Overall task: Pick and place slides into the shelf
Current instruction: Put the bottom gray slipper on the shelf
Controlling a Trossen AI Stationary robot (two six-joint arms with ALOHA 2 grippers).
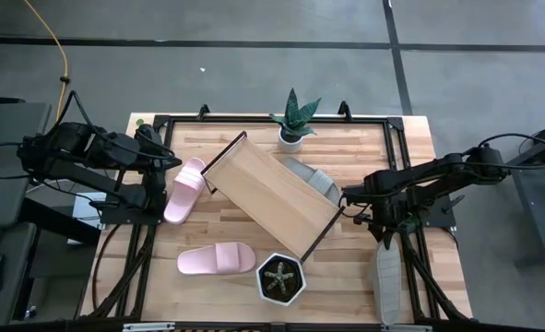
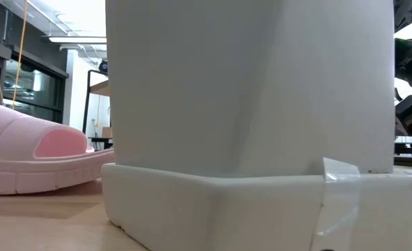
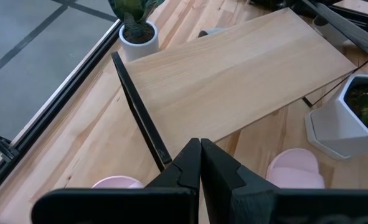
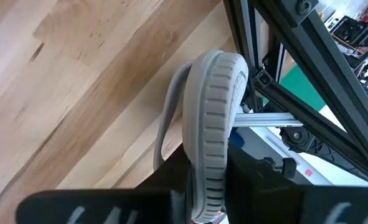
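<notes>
Shelf lying diagonal mid-table, board top bare; nothing placed on it yet.
One grey-beige slide tucked against shelf's far long edge, partly hidden.
Second grey-beige slide pinched by right gripper, jaws closed edge-on across its sole, near table's right edge.
Pink slide at shelf's left end, just beside left gripper, fingers fully together, empty.
Other pink slide lying loose near front.
Judged: early, all four left.
Hexagonal pot crowding shelf's near corner; leafy plant pot at far edge.
</notes>
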